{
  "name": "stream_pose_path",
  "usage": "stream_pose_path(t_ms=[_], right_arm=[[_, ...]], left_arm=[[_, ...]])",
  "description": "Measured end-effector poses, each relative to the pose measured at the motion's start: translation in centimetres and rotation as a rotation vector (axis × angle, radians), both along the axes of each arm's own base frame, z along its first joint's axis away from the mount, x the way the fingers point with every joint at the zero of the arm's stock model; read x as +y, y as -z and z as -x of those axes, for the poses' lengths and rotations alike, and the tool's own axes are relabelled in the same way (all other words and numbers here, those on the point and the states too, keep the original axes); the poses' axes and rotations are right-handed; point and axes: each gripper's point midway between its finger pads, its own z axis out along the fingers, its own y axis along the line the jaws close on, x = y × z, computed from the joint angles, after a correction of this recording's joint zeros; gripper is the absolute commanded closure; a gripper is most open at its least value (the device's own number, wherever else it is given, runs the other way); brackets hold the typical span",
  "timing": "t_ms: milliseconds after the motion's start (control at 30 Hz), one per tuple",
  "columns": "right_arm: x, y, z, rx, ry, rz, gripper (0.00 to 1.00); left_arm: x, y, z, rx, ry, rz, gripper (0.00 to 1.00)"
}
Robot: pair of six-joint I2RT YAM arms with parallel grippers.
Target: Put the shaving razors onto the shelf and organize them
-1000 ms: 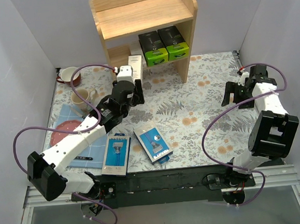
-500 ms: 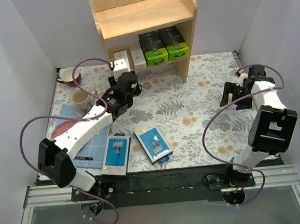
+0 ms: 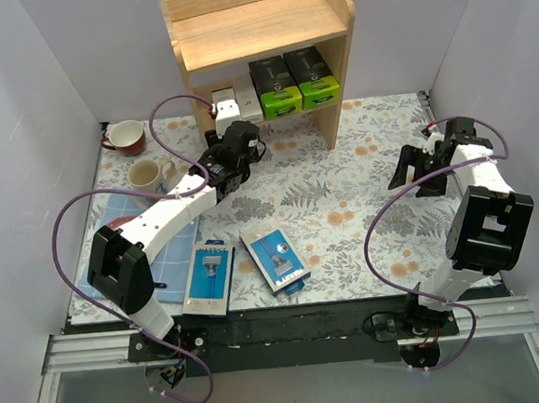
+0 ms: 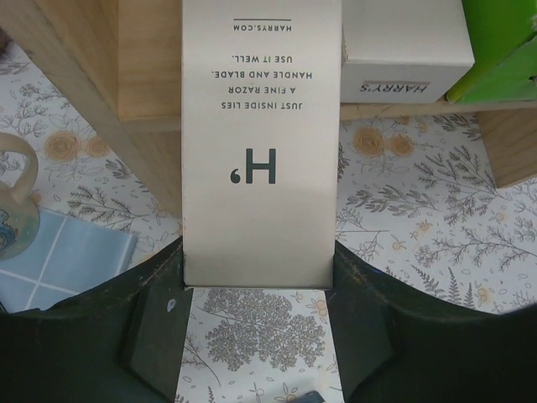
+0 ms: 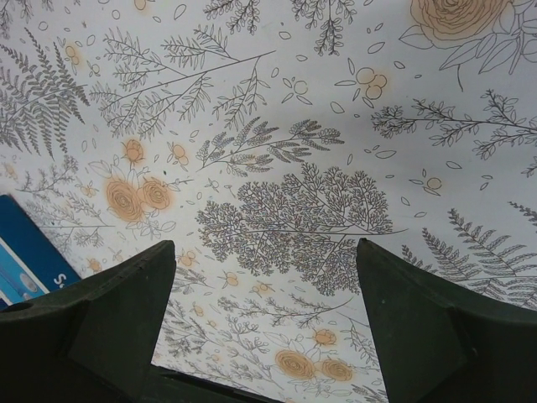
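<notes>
— What has changed since a second ago?

— The left arm has stretched up the overhead view toward the light wooden two-tier shelf [image 3: 256, 25]. The slim white box [image 3: 225, 105] it carries was in front of the shelf; now its far end reaches into the lower tier's opening.

— How does the left gripper [image 3: 230, 137] stand?

— Part-way open and clamped on that box. In the left wrist view the dark fingers [image 4: 155, 327] press the near end of the slim white box [image 4: 262, 143] from both sides, and the printed "H" faces the camera upside down.

— What sits around the box?

— The shelf's left side panel [image 4: 109, 75] is just beside it on the left, and a second white box [image 4: 403, 50] lies on the lower board just to its right. Whether the held box rests on the board cannot be told.

— And the other razors?

— Two black boxes with lime-green ends [image 3: 294, 83] lie side by side at the right of the lower tier. Two flat blue razor packs [image 3: 210, 276] [image 3: 276, 257] lie on the floral tablecloth [image 3: 344, 205] in the lower middle of the overhead view, well apart from the shelf.

— The right gripper [image 3: 414, 164]?

— It has barely shifted. It hangs at the right edge of the frame, jaws spread wide, holding nothing; its wrist view shows only the tablecloth [image 5: 294, 126] between the fingers [image 5: 117, 311].

— Anything else nearby?

— A cream mug [image 3: 146, 177] and a blue checked cloth [image 4: 59, 260] lie left of the arm.
</notes>
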Motion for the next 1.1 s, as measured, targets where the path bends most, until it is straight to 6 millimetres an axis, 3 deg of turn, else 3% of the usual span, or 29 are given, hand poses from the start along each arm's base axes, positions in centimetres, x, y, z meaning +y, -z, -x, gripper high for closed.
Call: stream_pose_path(t_ms=[267,300,333,467,700,933,1100], right_arm=[[0.4,-0.1,-0.1,0.001,0.008,-0.028,0.05],[0.4,-0.1,-0.1,0.001,0.01,-0.03,0.05],[0.5,-0.1,-0.1,0.001,0.011,-0.031,0.05],[0.6,-0.2,-0.2,0.001,0.014,-0.039,0.05],[0.9,0.0,0.1,0.007,0.01,-0.055,0.05],[1.0,0.3,0.5,0.012,0.009,-0.06,0.05],[1.2,0.1,0.9,0.009,0.009,-0.058,0.05]], left_arm=[[0.8,-0.1,-1.6,-0.009,-0.025,-0.013,0.89],[0.9,-0.1,-1.7,-0.011,-0.026,-0.016,0.85],[0.9,-0.1,-1.9,-0.015,-0.025,-0.021,0.7],[0.6,0.2,-2.5,-0.022,-0.015,-0.038,0.46],[0.1,-0.1,-3.0,-0.041,0.011,-0.048,0.38],[0.0,-1.4,-3.2,-0.08,0.018,-0.04,0.26],[0.2,-2.7,-3.0,-0.104,0.018,-0.026,0.23]])
